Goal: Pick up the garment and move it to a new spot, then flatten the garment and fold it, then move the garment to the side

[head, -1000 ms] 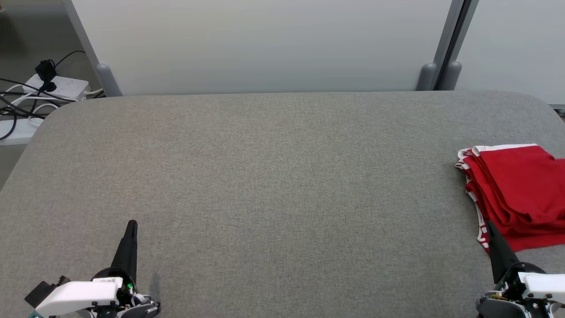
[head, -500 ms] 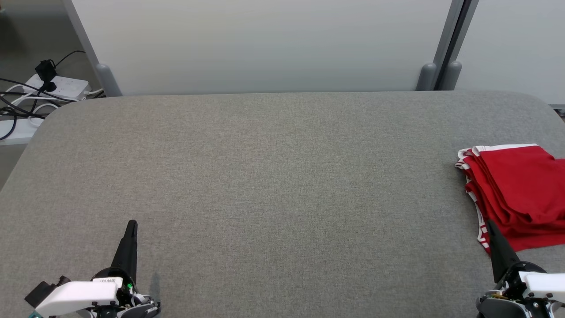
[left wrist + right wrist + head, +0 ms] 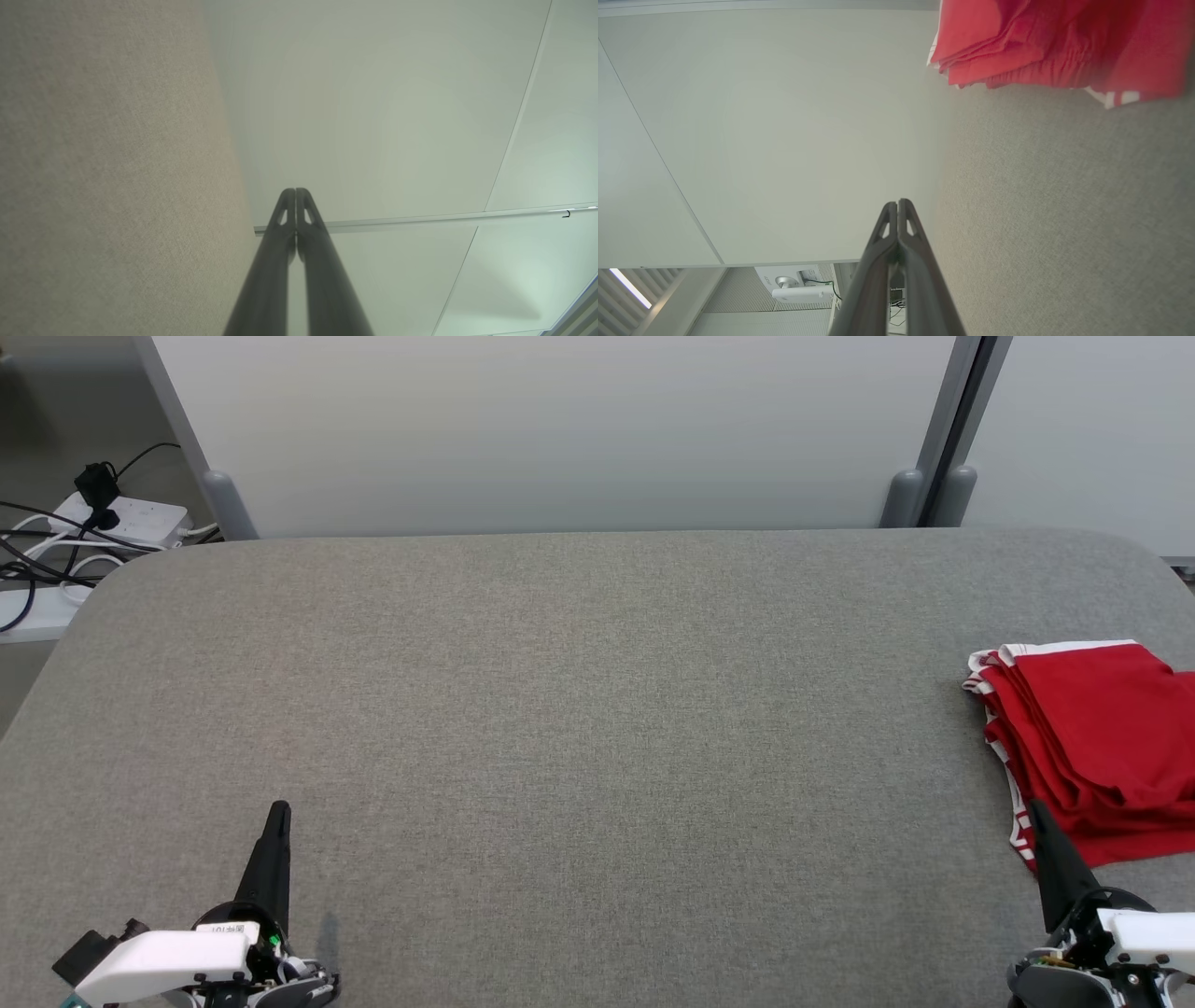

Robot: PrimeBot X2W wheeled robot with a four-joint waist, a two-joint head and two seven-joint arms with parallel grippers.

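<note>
The garment [image 3: 1102, 737] is red with white striped trim, folded into a layered stack at the right edge of the grey table [image 3: 579, 709]; it also appears at the top of the right wrist view [image 3: 1055, 42]. My right gripper [image 3: 1038, 814] is shut and empty, its tip just in front of the garment's near corner. Far off at the table's near left, my left gripper [image 3: 278, 810] is shut and holds nothing. Both wrist views show the fingers pressed together: left [image 3: 295, 192], right [image 3: 897, 203].
A pale partition wall [image 3: 560, 429] with grey posts [image 3: 906, 495] stands behind the table. A power strip with black cables [image 3: 103, 518] lies on the floor beyond the far left corner.
</note>
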